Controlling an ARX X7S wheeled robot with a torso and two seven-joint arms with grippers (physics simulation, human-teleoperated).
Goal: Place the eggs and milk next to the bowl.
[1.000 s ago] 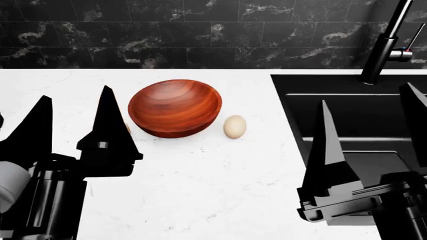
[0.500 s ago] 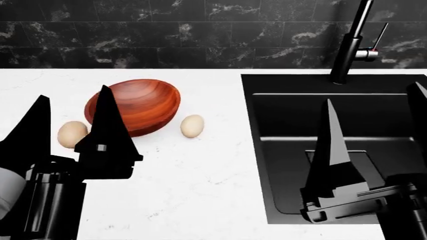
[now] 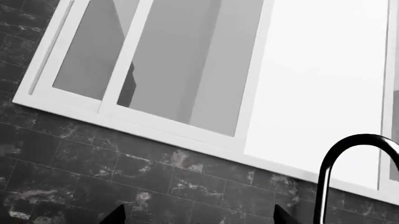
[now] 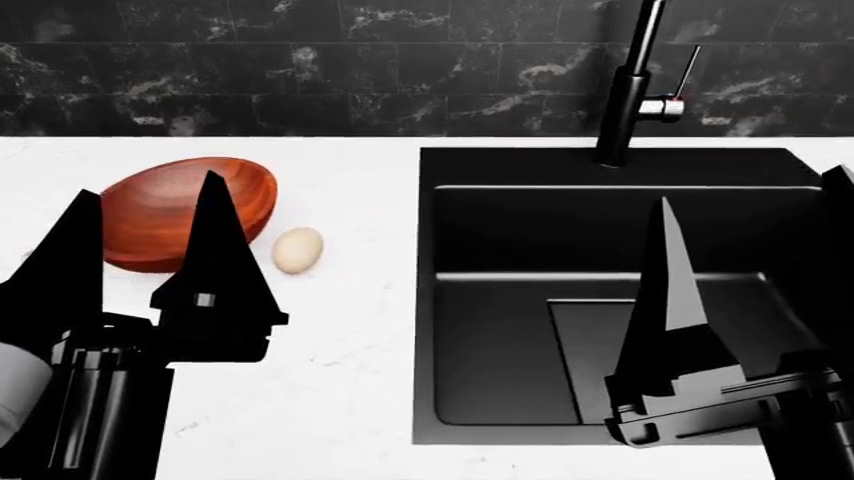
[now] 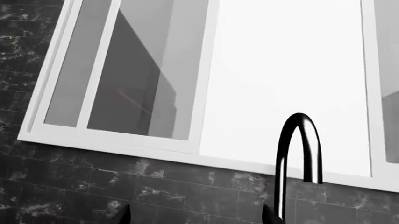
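While the head view has swung right over the last second, the black sink (image 4: 614, 300) now fills the middle and right of frame, and the white counter (image 4: 334, 400) with the task items has slid off to the left. Faucet (image 4: 634, 85) stands at the sink's back edge against the dark marble wall (image 4: 334, 70); both wrist views show only that wall, a window (image 3: 187, 70) and the faucet's arc.

Bowl (image 4: 154, 205) sits far left, partly behind the left gripper (image 4: 140, 260). One egg (image 4: 298, 250) lies just beside the bowl's right rim. The other egg, visible half a second ago left of the bowl, is now hidden behind the left gripper. Milk not in any current view.

Left gripper: jaws spread, empty. Right gripper (image 4: 754, 290): jaws apart, empty, raised over the sink.

Judgement: eggs look still loose on the counter; the turn probably means a search for the milk further right.
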